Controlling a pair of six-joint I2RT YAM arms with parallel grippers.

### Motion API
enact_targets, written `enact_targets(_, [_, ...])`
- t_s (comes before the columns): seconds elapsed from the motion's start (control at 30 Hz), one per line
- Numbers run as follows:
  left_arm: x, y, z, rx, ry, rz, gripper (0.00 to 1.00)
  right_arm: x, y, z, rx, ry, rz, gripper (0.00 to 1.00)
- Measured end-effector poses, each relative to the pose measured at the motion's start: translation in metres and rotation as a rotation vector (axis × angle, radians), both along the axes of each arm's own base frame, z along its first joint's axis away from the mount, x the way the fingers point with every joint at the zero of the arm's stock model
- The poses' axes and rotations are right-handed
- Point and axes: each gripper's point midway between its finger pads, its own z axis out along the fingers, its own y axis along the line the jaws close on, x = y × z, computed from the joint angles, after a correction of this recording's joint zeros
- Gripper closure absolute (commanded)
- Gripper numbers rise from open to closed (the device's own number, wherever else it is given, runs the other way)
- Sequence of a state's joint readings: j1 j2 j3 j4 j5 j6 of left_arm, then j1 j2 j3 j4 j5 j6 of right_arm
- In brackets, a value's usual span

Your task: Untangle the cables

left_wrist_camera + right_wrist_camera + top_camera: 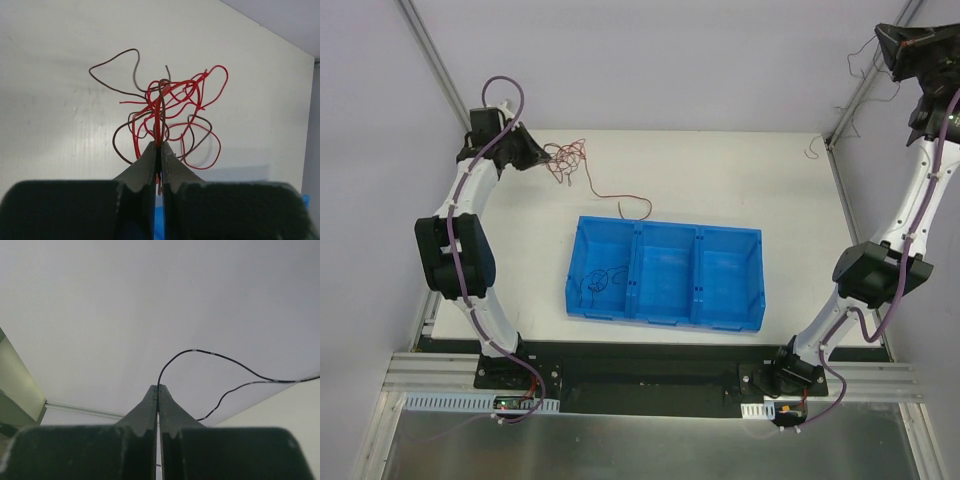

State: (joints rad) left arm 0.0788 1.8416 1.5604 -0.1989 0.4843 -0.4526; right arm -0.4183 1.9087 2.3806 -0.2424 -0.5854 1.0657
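Observation:
My left gripper (544, 155) is shut on a tangle of thin red and dark brown cables (170, 117), held at the table's far left; in the top view the tangle (568, 160) trails a red strand (620, 197) down to the table. My right gripper (880, 42) is raised high at the far right and is shut on a single thin black cable (225, 359) that arcs away to the right. That cable hangs thin and dark beside the gripper in the top view (865, 62). A black cable (598, 280) lies coiled in the left compartment of the blue tray (760, 285).
The blue tray has three compartments and stands mid-table. The tail of the cable in my right gripper hangs at the table's far right edge. Metal frame posts (430, 60) rise at both back corners. The table top (720, 180) is white.

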Motion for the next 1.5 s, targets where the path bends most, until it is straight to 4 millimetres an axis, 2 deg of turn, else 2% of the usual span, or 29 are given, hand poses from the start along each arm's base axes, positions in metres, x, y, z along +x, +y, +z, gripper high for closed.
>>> enact_targets(0.1, [-0.003,0.020,-0.004,0.005,0.026,0.030,1.00,0.004,0.012,-0.007,-0.005,0.014,0.036,1.00])
enact_targets(0.2, [-0.008,0.016,-0.004,-0.017,0.049,0.012,0.76,0.005,0.028,-0.018,-0.027,0.037,0.085,1.00])
enact_targets(0.33, [-0.012,0.002,0.006,-0.055,0.067,-0.029,0.58,0.000,0.041,-0.043,-0.053,0.113,0.139,1.00])
enact_targets(0.43, [-0.015,-0.005,0.013,-0.066,0.064,-0.056,0.46,-0.014,0.052,-0.053,-0.088,0.161,0.173,1.00])
enact_targets(0.5, [-0.019,-0.007,0.012,-0.072,0.077,-0.065,0.39,-0.032,0.069,-0.055,-0.131,0.182,0.207,0.99])
enact_targets(0.6, [-0.028,-0.008,0.009,-0.078,0.094,-0.071,0.36,-0.072,0.115,-0.044,-0.214,0.160,0.304,1.00])
enact_targets(0.73, [-0.046,-0.012,0.012,-0.088,0.113,-0.079,0.35,-0.142,0.188,-0.022,-0.324,0.055,0.486,1.00])
enact_targets(0.83, [-0.061,-0.016,0.018,-0.095,0.109,-0.090,0.32,-0.204,0.243,-0.005,-0.406,-0.067,0.660,1.00])
enact_targets(0.9, [-0.072,-0.018,0.023,-0.098,0.103,-0.095,0.30,-0.241,0.271,0.001,-0.438,-0.141,0.763,1.00])
enact_targets(1.03, [-0.092,-0.020,0.031,-0.096,0.093,-0.098,0.29,-0.296,0.314,-0.001,-0.441,-0.240,0.948,1.00])
enact_targets(1.13, [-0.107,-0.021,0.032,-0.089,0.089,-0.102,0.29,-0.317,0.343,-0.005,-0.431,-0.271,1.068,1.00])
enact_targets(1.2, [-0.116,-0.021,0.032,-0.082,0.090,-0.106,0.29,-0.324,0.362,-0.010,-0.426,-0.279,1.138,1.00])
enact_targets(1.4, [-0.144,-0.022,0.033,-0.055,0.096,-0.114,0.28,-0.327,0.410,-0.037,-0.429,-0.236,1.271,1.00])
enact_targets(1.5, [-0.152,-0.021,0.032,-0.038,0.094,-0.118,0.28,-0.324,0.424,-0.037,-0.432,-0.239,1.290,1.00])
